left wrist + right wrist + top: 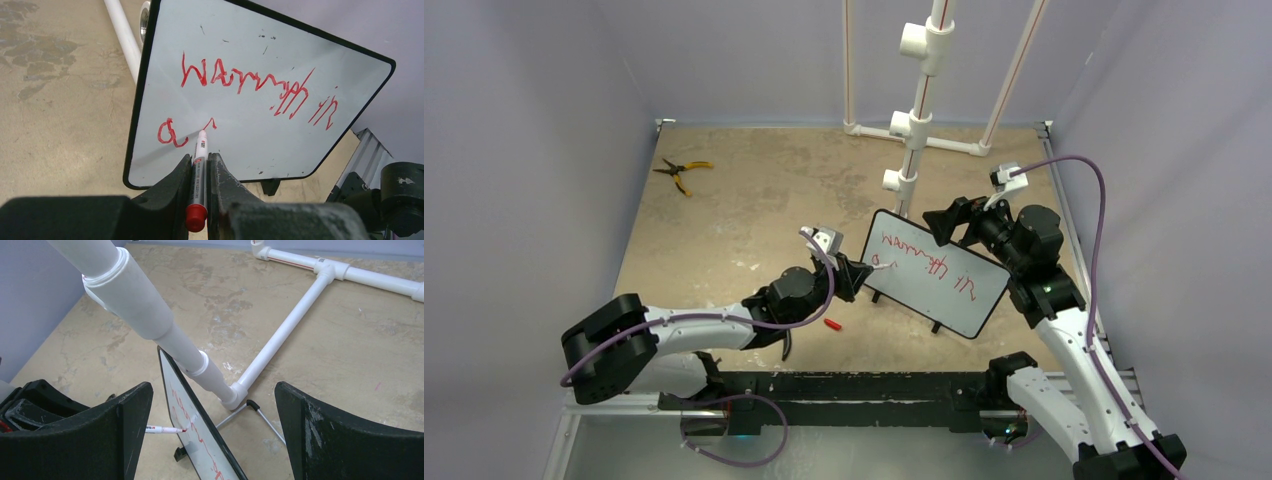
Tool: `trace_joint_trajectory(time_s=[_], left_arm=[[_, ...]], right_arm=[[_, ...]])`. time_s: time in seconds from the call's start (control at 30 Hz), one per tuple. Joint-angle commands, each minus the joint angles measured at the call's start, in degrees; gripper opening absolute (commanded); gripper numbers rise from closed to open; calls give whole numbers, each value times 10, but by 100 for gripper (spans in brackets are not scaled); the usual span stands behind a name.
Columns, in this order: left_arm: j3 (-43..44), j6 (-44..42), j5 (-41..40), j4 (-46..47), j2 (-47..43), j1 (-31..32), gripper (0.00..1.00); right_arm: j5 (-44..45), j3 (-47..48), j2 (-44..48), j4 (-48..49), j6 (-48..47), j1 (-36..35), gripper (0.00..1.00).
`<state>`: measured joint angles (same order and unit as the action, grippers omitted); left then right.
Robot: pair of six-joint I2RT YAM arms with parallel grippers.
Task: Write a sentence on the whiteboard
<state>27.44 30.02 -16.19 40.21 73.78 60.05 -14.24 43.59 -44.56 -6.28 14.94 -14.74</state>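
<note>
The whiteboard (954, 300) is standing tilted on the tabletop (724, 220), right of centre. It is bearing the sentence (255, 85) as one red scrawled line above a short second line. The left jaws are gripping a marker (200, 165), its tip touching the lower line. The right jaws are gaping wide behind the board's far edge.

pipe stand (912, 128) behind whiteboard (924, 292), pliers (680, 172) far left

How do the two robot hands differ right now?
The left gripper is clamped on a marker whose tip touches the whiteboard; the right gripper is wide open, holding nothing. The left gripper faces the written side; the right gripper looks along the board's edge. Both are black and two-fingered.
</note>
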Motion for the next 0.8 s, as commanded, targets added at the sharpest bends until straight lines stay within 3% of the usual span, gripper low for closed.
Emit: trace_joint_trajectory(time_s=[0.0, 0.77], left_arm=[[-13, 17, -10, 28, -15, 1, 0], [13, 20, 12, 68, 19, 2, 0]], right_arm=[[-3, -1, 2, 22, -10, -2, 94], [-2, -1, 0, 21, -10, -2, 94]])
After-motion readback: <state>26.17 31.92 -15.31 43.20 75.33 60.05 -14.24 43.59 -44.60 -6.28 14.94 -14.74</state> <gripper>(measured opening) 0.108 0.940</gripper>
